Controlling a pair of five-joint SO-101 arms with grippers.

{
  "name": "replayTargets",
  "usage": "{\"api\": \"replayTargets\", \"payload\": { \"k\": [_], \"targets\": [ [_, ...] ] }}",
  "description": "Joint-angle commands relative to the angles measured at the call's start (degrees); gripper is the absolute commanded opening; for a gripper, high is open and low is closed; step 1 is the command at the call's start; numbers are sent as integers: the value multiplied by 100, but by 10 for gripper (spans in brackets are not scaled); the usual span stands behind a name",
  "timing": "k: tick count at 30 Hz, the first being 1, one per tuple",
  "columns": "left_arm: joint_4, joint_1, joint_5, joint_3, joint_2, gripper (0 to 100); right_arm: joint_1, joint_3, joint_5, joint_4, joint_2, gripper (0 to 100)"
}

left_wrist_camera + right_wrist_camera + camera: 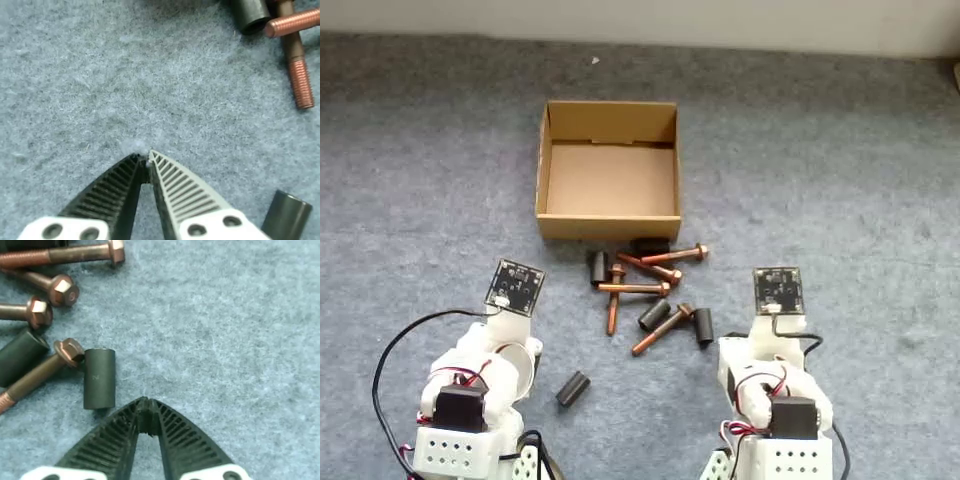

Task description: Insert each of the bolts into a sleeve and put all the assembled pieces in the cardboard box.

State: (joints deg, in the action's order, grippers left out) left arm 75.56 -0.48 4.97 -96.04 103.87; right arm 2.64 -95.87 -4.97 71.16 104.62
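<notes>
A grey, felt-like tabletop (840, 160) is seen from above, with two robot arms side by side at its near edge. An open cardboard box (608, 215) sits farther out, roughly centred between the arms. Just in front of the box lies a loose cluster of copper-coloured bolts (633, 288) and short black sleeves (655, 315), scattered at different angles. In the high view none of the bolts appears to sit inside a sleeve. One lone sleeve (573, 388) lies apart from the cluster, near the left arm (485, 380).

The left jaws are closed with their tips meeting. They hold nothing and point at bare tabletop. In the left wrist view the lone sleeve lies just beside the base of these jaws, while the cluster lies well beyond the tips.

The right jaws, on the right arm (775, 385), are also closed and hold nothing. A nearest sleeve (99, 378) lies just beside their tips, off to one side. The head of a touching bolt (35, 375) rests against its far end. More bolts lie beyond, well apart from the jaws.
</notes>
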Motion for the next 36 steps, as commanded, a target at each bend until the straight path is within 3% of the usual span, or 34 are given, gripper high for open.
{"api": "replayTargets", "payload": {
  "k": [1,7,11,13,17,21,28,36],
  "targets": [
    [-114,-48,9,-110,48,24,-198,-338,-62,-13,40,5],
    [-79,-66,9,-110,40,24,-1174,901,-185,-40,40,6],
    [-79,-75,9,-110,40,24,-1218,1560,-1934,-163,4,6],
    [-79,-75,9,-110,40,24,-1182,1921,-2233,-189,-22,6],
    [-79,-75,9,-110,40,24,-1103,2756,-2171,13,-699,6],
    [-79,-75,9,-110,40,24,-866,3916,-2163,505,-2527,7],
    [-79,-75,9,-110,40,24,207,5877,-1055,1710,-5341,68],
    [-79,-75,9,-110,40,24,1138,6097,-149,1279,-6396,187]
  ]
}}
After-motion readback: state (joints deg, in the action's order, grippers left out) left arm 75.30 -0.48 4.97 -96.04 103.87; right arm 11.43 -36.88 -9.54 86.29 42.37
